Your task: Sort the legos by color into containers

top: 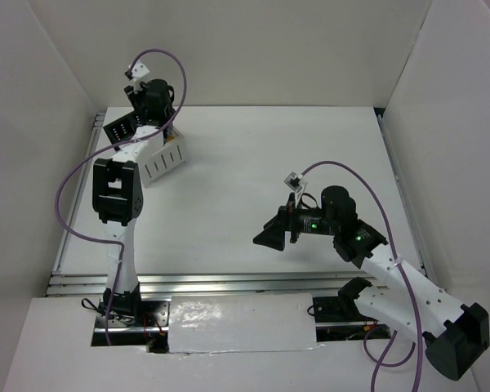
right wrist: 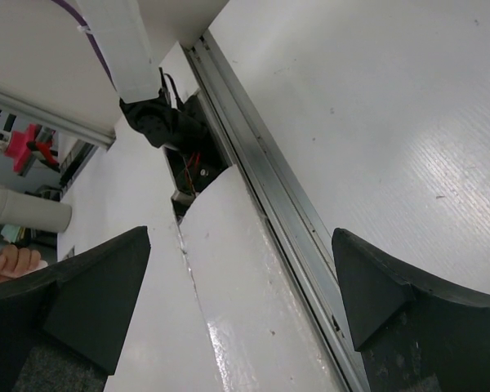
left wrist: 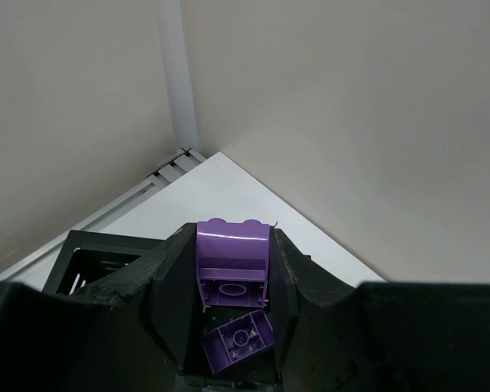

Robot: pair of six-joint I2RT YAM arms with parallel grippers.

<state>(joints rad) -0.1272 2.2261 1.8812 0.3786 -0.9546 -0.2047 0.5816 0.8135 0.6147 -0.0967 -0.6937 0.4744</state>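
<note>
From above, the left arm is reaching to ten o'clock over the white containers and black containers, while the right hand is hovering over the worktop near its middle. At the left wrist, the left hand is pinching a purple lego, studs up, with a second purple lego lying below it in what looks like a black compartment. At the right wrist, the fingers are standing wide apart, gripping nothing.
</note>
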